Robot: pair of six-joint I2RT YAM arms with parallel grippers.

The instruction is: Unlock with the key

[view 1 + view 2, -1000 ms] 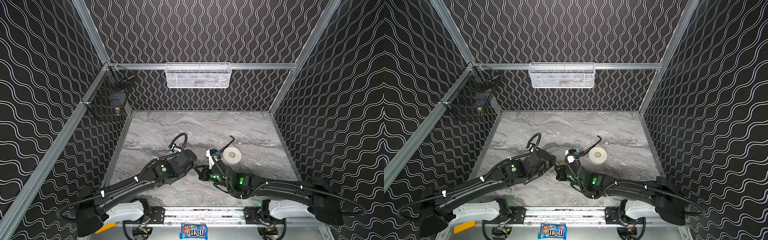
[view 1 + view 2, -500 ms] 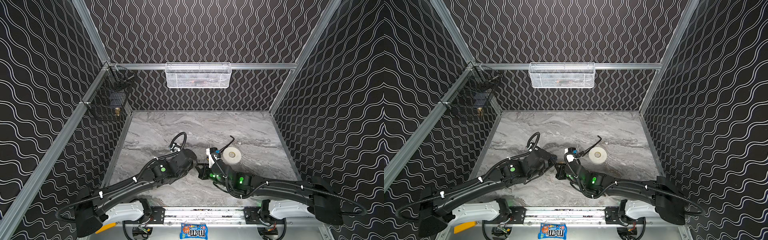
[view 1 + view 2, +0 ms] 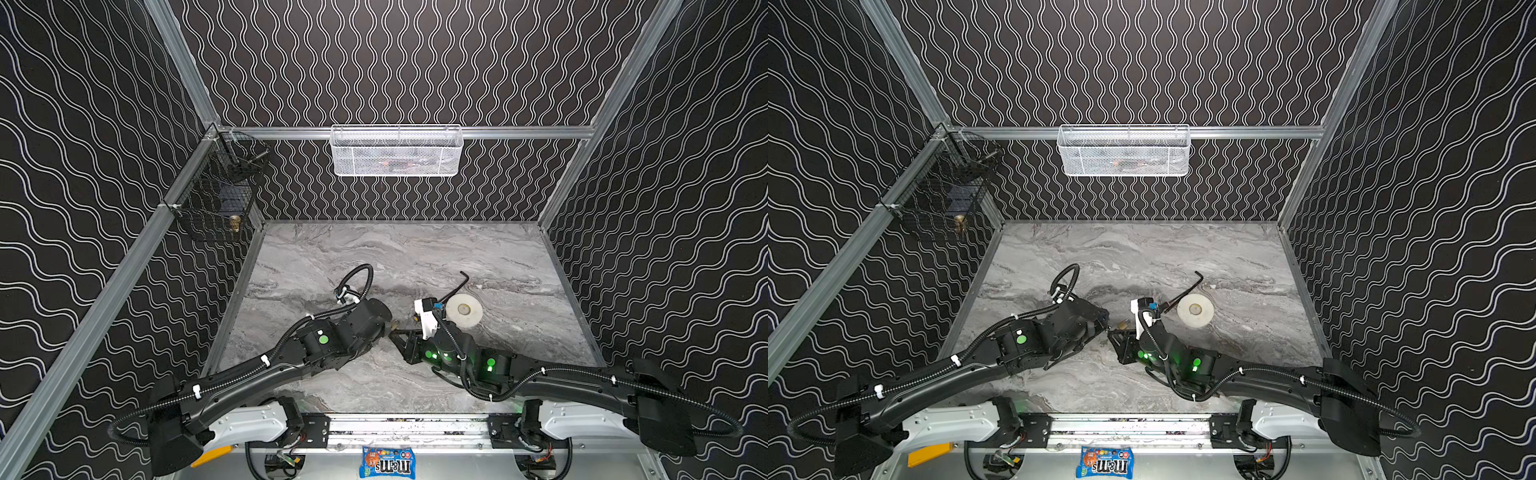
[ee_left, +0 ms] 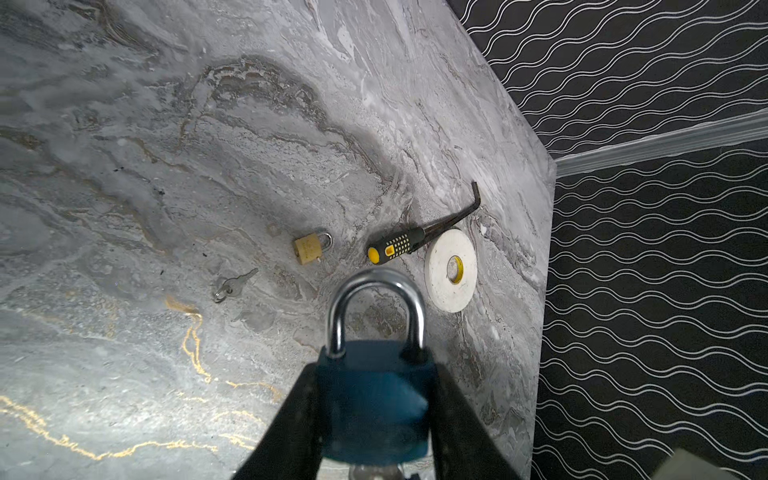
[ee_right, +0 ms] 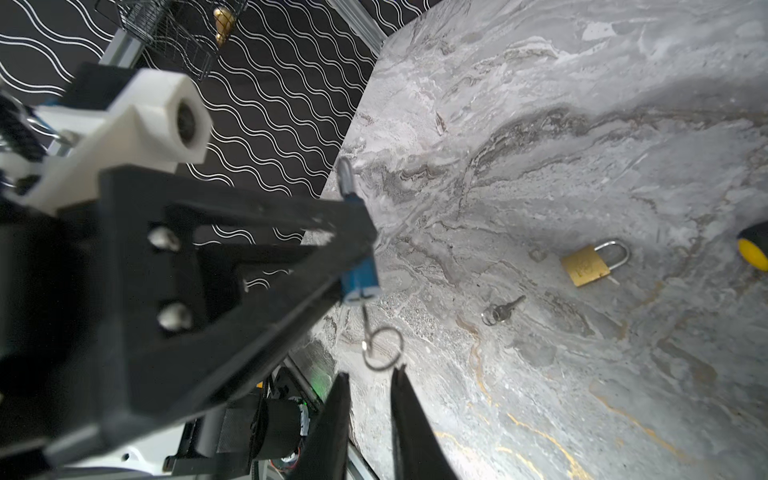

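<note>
My left gripper (image 4: 376,370) is shut on a blue padlock (image 4: 374,399), held above the marble table between the two arms. Its steel shackle (image 4: 376,307) looks closed. In the right wrist view a key (image 5: 365,320) sticks out of the padlock's (image 5: 359,278) underside, with a wire ring (image 5: 382,347) hanging from it. My right gripper (image 5: 370,378) sits just short of that ring, slightly open, with nothing between its fingers. In both top views the two grippers (image 3: 388,328) (image 3: 400,334) meet near the table's middle front.
On the table lie a brass padlock (image 4: 311,248), a loose key (image 4: 230,284), a bent black tool with a yellow and black handle (image 4: 395,249) and a white tape roll (image 4: 451,270). A white basket (image 3: 397,151) and a black wire basket (image 3: 216,199) hang on the walls.
Both arms stay almost where they were, the left one shifting only slightly. The right gripper's fingers now stand a little apart, off the key ring.
</note>
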